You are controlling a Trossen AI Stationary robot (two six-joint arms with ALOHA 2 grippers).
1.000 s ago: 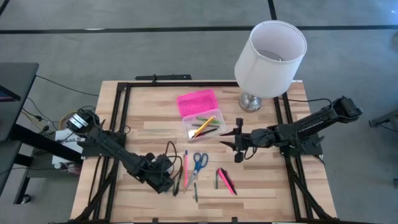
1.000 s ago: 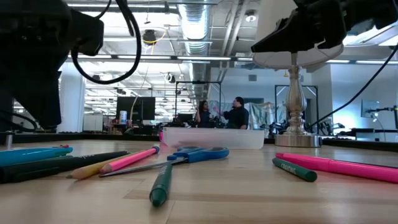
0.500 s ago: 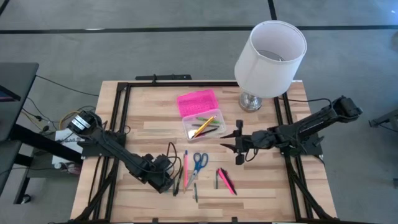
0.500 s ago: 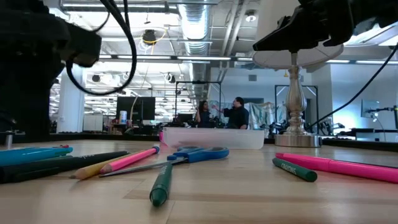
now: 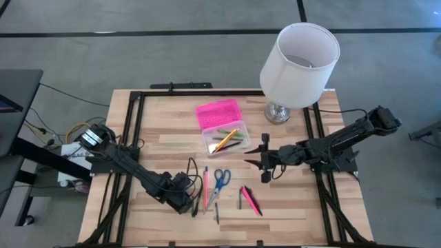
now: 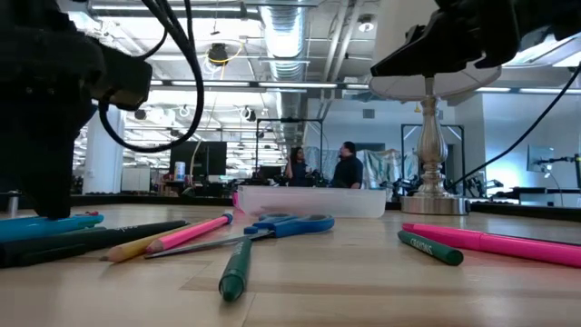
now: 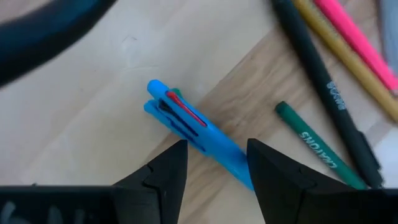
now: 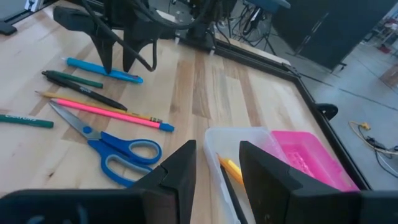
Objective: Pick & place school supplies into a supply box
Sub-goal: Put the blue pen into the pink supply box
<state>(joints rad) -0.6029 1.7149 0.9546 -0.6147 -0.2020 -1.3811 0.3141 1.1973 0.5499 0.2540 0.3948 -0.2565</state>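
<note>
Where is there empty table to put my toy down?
Bare wood lies at the table's far left corner, left of the pink-lidded supply box, and along the near right edge past the pink pen. The middle is crowded around the scissors.

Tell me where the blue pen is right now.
The blue pen lies on the table at the left gripper, between its open fingers, leftmost of the loose supplies, beside a green pen.

Bare table [image 5: 165,141] lies left of the open supply box [image 5: 225,140]; a lamp [image 5: 298,58] crowds its right.
</note>
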